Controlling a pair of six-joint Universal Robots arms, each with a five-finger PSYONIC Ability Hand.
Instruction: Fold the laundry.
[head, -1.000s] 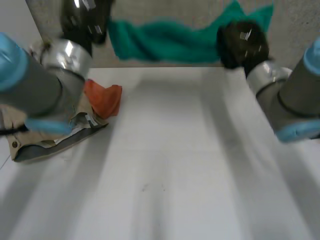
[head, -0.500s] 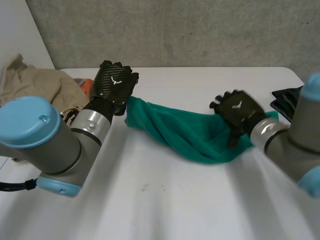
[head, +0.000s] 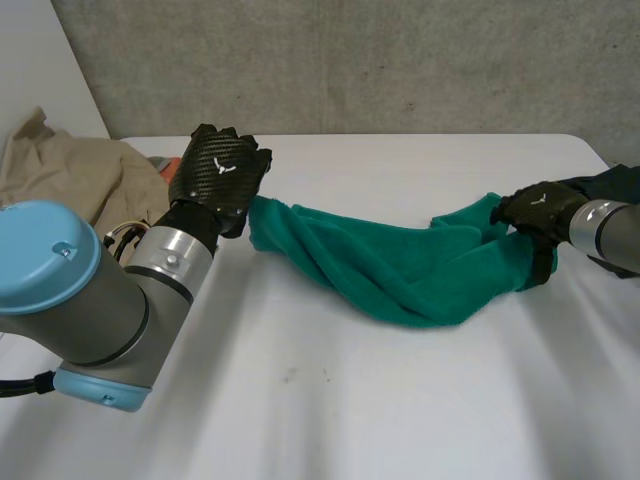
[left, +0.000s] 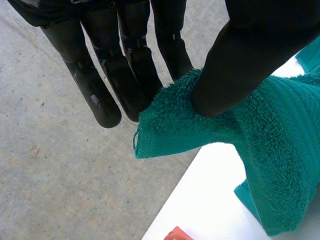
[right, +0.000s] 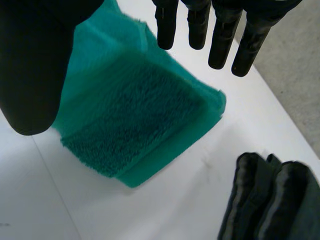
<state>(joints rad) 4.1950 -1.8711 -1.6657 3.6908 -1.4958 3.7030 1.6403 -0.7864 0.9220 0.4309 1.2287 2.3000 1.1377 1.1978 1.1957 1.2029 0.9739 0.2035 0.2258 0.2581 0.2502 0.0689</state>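
Right hand (head: 540, 208) has slid to three o'clock, fingers (right: 220, 40) spread above the towel (head: 400, 270); only the left hand (head: 222, 175) pinches a corner, risking bunching.

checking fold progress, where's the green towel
In the head view the green towel lies bunched across the table, its ends at the left hand and the right hand.

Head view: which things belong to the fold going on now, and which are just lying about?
In use:
green towel, stretched across the white table
left robot hand, pinching one corner
right robot hand, open at the other end

Lying about:
beige garment, beside the left arm
dark cloth, near the right robot hand
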